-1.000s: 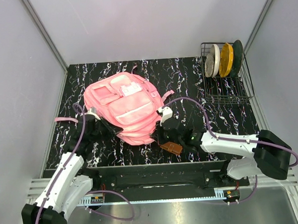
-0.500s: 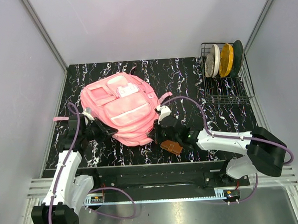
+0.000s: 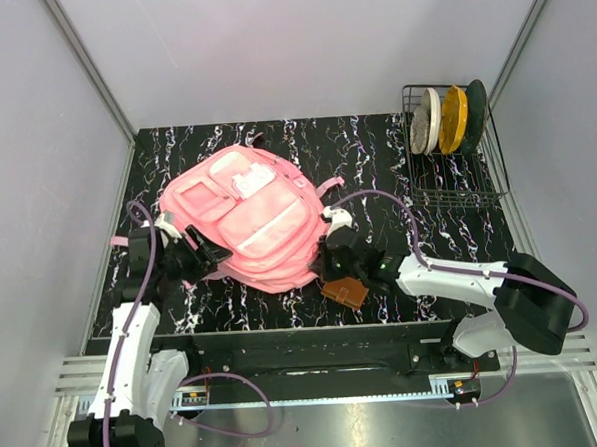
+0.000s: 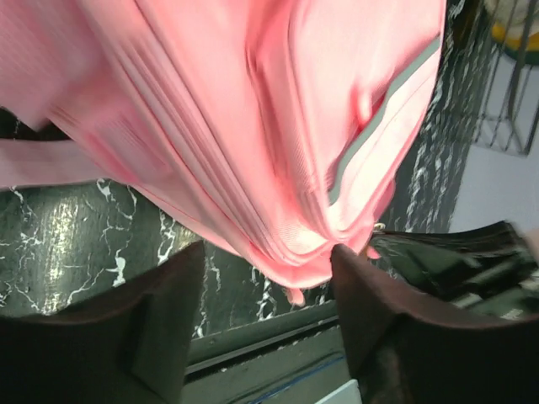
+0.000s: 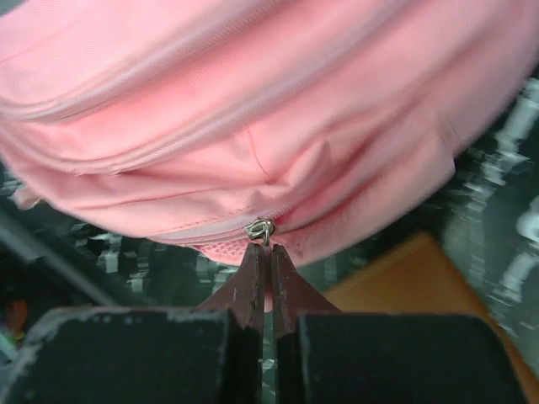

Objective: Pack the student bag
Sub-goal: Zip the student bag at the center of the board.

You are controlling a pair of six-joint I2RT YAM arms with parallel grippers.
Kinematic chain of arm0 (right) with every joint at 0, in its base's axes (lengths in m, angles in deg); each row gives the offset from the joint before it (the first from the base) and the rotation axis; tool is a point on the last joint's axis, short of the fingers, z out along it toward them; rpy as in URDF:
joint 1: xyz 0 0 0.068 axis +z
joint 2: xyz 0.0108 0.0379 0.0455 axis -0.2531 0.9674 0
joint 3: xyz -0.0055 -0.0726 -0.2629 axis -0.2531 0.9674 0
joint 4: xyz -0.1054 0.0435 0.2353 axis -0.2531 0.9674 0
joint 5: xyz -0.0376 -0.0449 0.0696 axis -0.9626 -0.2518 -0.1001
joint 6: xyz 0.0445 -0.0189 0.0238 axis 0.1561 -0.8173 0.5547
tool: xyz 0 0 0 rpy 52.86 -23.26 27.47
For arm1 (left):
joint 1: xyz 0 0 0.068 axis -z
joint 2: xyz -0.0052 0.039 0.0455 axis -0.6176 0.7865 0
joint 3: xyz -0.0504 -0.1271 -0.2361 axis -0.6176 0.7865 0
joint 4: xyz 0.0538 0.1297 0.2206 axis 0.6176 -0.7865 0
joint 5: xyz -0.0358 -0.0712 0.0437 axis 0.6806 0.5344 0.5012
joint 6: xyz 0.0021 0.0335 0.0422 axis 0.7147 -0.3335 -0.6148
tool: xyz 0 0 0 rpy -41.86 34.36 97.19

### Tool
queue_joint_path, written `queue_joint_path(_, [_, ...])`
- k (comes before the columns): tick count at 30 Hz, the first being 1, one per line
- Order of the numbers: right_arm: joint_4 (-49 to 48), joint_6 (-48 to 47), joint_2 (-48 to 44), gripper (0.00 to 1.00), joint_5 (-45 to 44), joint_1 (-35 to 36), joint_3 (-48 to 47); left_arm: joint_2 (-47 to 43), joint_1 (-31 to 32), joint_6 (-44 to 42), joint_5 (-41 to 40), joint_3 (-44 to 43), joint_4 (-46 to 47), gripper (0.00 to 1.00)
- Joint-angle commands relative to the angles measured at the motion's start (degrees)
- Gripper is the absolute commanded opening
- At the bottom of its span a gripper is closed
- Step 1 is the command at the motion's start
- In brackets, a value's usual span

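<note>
Pink cloth, soft and creased: bag flat on the table, left of the middle, front pockets up, white label toward the far edge. Ribbed seams and a grey-mint trim line along one pocket in the left wrist view; flat pink strap lying on the table beside it.

Left gripper at the bag's near-left edge, dark fingers spread apart, the bag's rounded bottom just above the gap, nothing clamped.

Right gripper at the bag's near-right edge, fingers pressed flat together, tips right against the small metal zip pull; hold on the pull itself: cannot tell.

Brown flat piece, smooth and rectangular, on the table just beside the right gripper, near the front edge.

Black glossy table top with white marble veining. Wire rack at the far right corner, four round plates upright in it: speckled grey, white, yellow, dark green.
</note>
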Motion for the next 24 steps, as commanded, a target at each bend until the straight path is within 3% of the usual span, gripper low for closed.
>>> queue_joint_path(1, [7.7, -1.7, -0.7, 0.0, -6.3, -4.0, 2.1, -0.8, -2.2, -4.2, 0.2, -5.2, 5.3, 0.73])
queue_joint_path(4, [7.0, -1.0, 0.6, 0.0, -4.6, -3.9, 2.1, -3.3, -1.9, -6.9, -0.1, -8.5, 4.6, 0.87])
queue_joint_path(8, [5.4, -0.1, 2.0, 0.0, -2.0, -3.9, 1.9, -2.2, 1.3, -9.6, 1.3, -13.6, 5.6, 0.91])
queue_joint_path(10, [3.8, 0.4, 2.0, 0.0, -1.0, -3.9, 2.1, -0.6, 6.4, -11.0, -2.1, -15.4, 6.2, 0.91])
queue_joint_path(12, [3.5, 1.0, 1.4, 0.0, -0.1, -3.8, 2.2, 2.8, 16.9, -13.4, -10.9, -18.9, 6.1, 0.91])
queue_joint_path(16, [1.4, 1.0, -2.7, 0.0, -0.4, -3.7, 3.1, 9.8, 32.7, -15.5, -17.6, -21.8, 7.2, 0.91])
queue_joint_path(24, [5.2, 1.4, -8.3, 0.0, -3.5, -3.7, 4.2, 14.7, 42.7, -9.0, -22.8, -18.9, 7.2, 0.89])
